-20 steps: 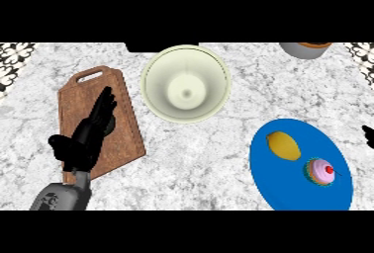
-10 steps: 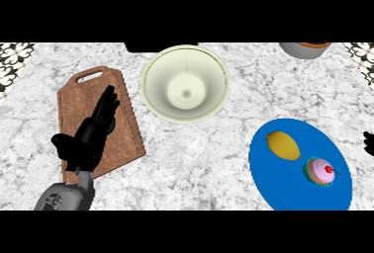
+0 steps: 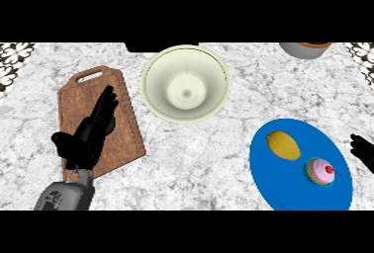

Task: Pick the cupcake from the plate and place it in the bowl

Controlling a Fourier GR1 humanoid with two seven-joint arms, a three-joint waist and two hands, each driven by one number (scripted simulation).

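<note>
On the blue plate (image 3: 274,182), the cupcake (image 3: 322,171) sits beside a lemon (image 3: 284,146).

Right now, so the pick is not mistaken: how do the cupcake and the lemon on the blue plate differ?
The cupcake is pink, round, with a red cherry on top; the lemon is plain yellow and oval. The cupcake lies nearer the plate's right rim and the right hand; the lemon lies toward the bowl. Both rest on the blue plate, apart.

Marble counter (image 3: 205,153); cutting board (image 3: 124,123), bowl (image 3: 185,83), plate (image 3: 292,183)
</note>
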